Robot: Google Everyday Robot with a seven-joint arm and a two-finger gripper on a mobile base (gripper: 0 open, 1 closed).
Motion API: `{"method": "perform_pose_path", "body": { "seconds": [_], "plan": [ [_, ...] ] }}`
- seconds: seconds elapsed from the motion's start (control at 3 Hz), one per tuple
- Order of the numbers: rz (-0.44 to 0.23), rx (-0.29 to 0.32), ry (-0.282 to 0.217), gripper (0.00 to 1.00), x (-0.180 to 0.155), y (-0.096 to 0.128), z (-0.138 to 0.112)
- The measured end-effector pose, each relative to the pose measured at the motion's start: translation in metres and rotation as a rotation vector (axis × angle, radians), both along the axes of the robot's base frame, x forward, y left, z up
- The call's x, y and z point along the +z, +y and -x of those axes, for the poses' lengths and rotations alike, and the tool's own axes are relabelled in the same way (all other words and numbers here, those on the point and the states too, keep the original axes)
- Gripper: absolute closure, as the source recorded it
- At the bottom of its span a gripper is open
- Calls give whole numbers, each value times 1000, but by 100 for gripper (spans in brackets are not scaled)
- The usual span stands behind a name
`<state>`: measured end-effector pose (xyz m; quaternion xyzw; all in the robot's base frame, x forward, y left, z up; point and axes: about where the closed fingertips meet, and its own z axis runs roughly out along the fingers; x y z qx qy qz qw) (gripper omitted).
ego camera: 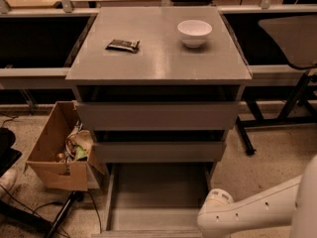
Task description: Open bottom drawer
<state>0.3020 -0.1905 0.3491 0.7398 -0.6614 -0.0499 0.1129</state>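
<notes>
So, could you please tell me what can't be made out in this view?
End effector: out of view, past the bottom edge below the arm, lower right.
Bottom drawer front: cut off by the bottom edge.
Packet label: too small to read.
Box contents: blurred, partly hidden by its wall.

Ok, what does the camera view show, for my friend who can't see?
The plain grey bottom drawer of a grey three-drawer cabinet stands pulled out, with the robot's white arm beside it and the claw out of view. On top sit a white bowl and a dark packet; a cardboard box sits alongside.
</notes>
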Motion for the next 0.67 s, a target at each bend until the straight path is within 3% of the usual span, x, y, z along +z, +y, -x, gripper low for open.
{"method": "perform_pose_path", "body": {
  "seconds": [0.33,0.67],
  "plan": [
    [14,-223,-75,0,58,-14,21],
    [4,-454,-207,0,113,-47,19]
  ]
}}
